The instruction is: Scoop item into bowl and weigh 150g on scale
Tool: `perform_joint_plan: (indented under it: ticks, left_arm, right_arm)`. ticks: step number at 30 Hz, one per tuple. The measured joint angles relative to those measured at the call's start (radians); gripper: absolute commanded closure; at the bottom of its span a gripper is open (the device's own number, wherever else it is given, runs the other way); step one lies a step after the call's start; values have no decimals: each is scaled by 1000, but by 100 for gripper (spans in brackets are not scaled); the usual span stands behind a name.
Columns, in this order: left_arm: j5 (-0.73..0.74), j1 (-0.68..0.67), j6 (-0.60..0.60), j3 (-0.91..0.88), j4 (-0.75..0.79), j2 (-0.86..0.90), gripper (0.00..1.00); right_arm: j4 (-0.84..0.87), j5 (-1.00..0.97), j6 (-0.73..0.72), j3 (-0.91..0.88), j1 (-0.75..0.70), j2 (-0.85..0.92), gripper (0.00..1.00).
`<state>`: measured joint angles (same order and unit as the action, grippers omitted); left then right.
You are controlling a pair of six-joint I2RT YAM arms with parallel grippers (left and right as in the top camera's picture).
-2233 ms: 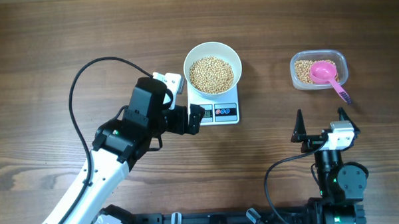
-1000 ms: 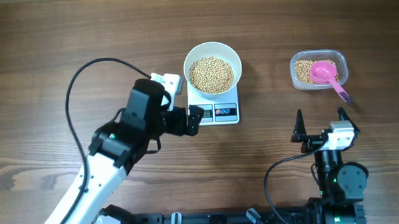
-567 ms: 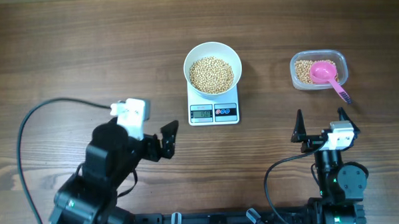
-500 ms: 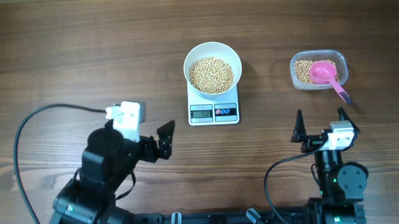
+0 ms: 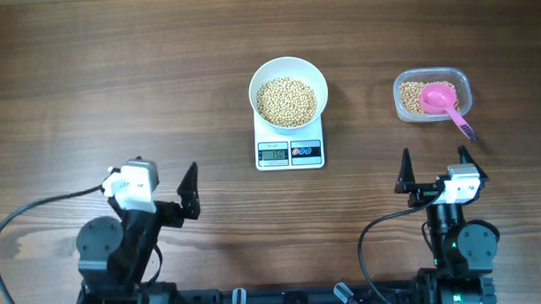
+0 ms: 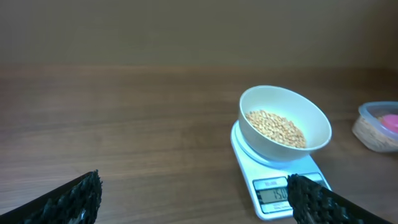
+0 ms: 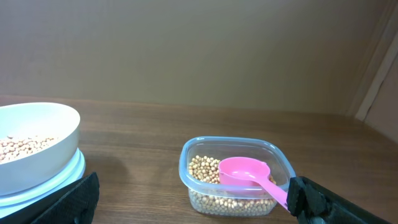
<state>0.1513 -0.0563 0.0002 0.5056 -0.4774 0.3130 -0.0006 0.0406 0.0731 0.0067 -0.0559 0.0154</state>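
sitting low at the near left edge of the brown wooden tabletop (image 5: 114, 67), the left end effector (image 5: 168, 193) has its jaws spread wide and holds nothing. ahead and to its right, well apart, the small white digital scale (image 5: 290, 149) carries the round white bowl (image 5: 288, 72) of tan beans (image 5: 286, 101). further right, the clear plastic tub (image 5: 432, 79) holds leftover beans and a pink plastic scoop (image 5: 445, 103), its handle slanting toward the nearer right end effector (image 5: 431, 175), likewise wide open and empty.
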Motion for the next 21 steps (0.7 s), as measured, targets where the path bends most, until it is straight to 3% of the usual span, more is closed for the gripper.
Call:
perform_joint_plan:
  ticks: [5, 15, 21]
  left_arm:
    - [5, 52, 25, -50, 40, -79, 0]
    - [11, 65, 77, -221, 270, -149, 0]
    - [11, 108, 16, -317, 422, -149, 0]
  right_arm:
    - [0, 0, 0, 0, 0, 0, 0]
    - [0, 0, 0, 0, 0, 0, 0]
    - [0, 0, 0, 0, 0, 0, 0]
